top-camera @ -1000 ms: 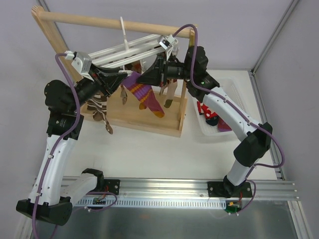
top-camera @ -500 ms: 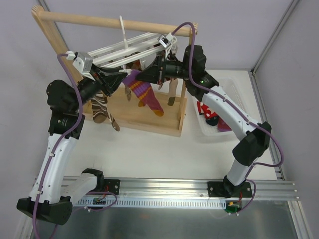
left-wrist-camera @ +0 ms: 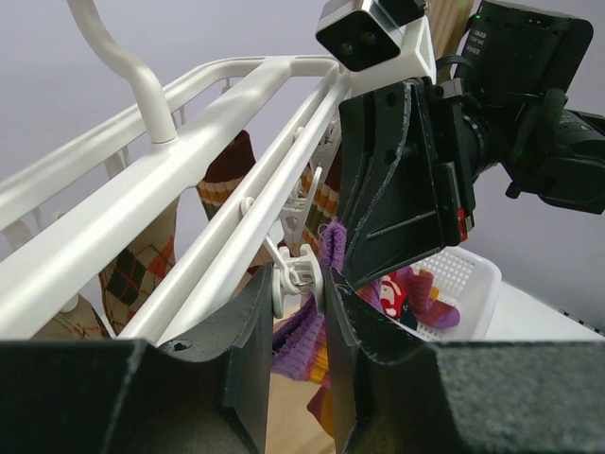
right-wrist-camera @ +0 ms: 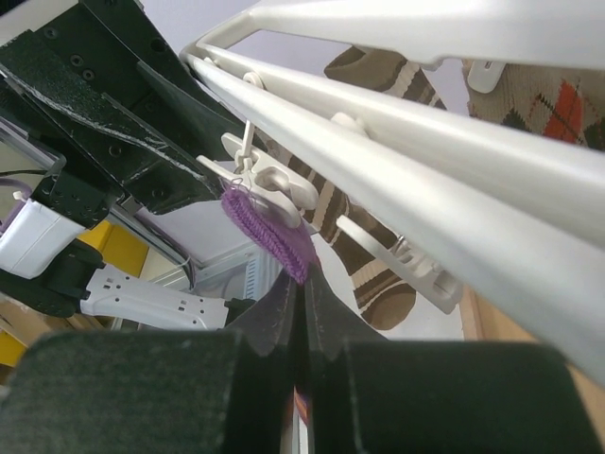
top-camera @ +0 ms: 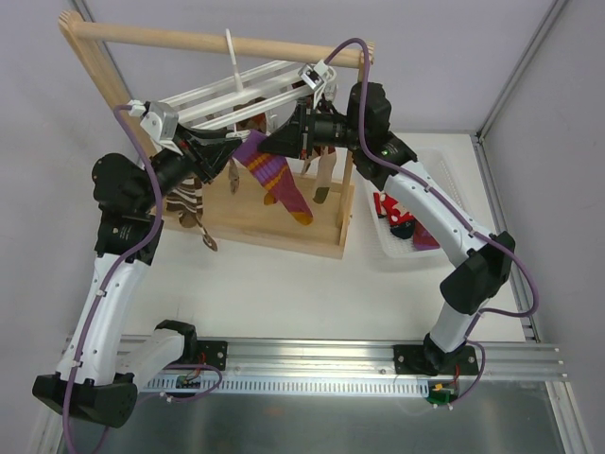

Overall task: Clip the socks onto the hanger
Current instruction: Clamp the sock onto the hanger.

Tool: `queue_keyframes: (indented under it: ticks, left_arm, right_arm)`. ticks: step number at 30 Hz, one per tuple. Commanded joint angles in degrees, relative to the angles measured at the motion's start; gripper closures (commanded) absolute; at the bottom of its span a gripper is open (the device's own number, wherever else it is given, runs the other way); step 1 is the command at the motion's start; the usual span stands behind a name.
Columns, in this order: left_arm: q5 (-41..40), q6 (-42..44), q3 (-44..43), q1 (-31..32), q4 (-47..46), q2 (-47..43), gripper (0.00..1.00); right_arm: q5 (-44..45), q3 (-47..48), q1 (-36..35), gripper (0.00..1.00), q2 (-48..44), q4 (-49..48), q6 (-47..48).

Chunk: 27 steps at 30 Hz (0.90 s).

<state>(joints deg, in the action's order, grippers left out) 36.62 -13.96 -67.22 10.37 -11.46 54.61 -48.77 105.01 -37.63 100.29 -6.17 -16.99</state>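
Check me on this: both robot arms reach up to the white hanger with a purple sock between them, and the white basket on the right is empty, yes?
Not empty: the top view shows the basket holding a red sock with white marks. The rest holds: both arms are at the white hanger, purple sock between them.

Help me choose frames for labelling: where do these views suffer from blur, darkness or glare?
Top external: even soft light, sharp throughout, no harsh shadows. Left wrist: the left gripper's black fingers are dark and blurred up close; the white plastic railed hanger is in focus. Right wrist: the right gripper's fingers blur too, while the purple knit sock is sharp.
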Motion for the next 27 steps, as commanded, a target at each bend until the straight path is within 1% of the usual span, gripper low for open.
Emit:
queue_keyframes:
  ticks: [1, 6, 12, 13, 15, 17, 19, 23, 24, 27]
  left_arm:
    - [10.0, -1.5, 1.6, 1.1, 3.8, -1.7, 0.83]
    - [5.8, -2.0, 2.2, 1.1, 3.8, -1.9, 0.83]
    - [2.1, -1.6, 3.1, 1.1, 3.8, -2.2, 0.83]
    - [1.3, -1.3, 3.3, 1.1, 3.8, -2.4, 0.83]
    - [0.6, -0.7, 3.4, 1.1, 3.8, -2.5, 0.83]
    - [0.1, -0.5, 3.6, 1.1, 3.8, -2.5, 0.84]
    - [0.1, -0.4, 3.7, 1.1, 3.7, -2.3, 0.84]
    - [-0.3, 0.0, 3.8, 1.2, 3.7, -2.2, 0.85]
    - [-0.2, 0.2, 3.8, 1.2, 3.7, -2.1, 0.86]
    - [0.7, 0.8, 3.7, 1.1, 3.6, -2.3, 0.87]
  right_arm:
    - [3.4, 4.1, 1.5, 0.99, -0.6, -5.8, -0.6]
    - [6.9, 3.6, 1.5, 0.99, -1.4, -2.9, 3.5]
    - [11.4, 4.0, 1.4, 0.97, -1.3, -2.3, 6.9]
    - [10.6, 4.0, 1.5, 0.95, -1.2, -2.6, 8.6]
    - [8.7, 3.4, 1.5, 0.94, -1.4, -4.2, 10.9]
    - [7.9, 2.8, 1.5, 0.98, -1.8, -5.1, 14.4]
    - [6.2, 2.6, 1.8, 0.99, -1.9, -5.5, 15.8]
    - [0.6, 2.6, 2.9, 0.99, -1.4, -11.5, 12.8]
    - [-1.5, 2.7, 3.2, 0.99, -1.1, -12.6, 10.3]
    - [-3.8, 2.6, 3.8, 0.99, -0.4, -17.6, 5.2]
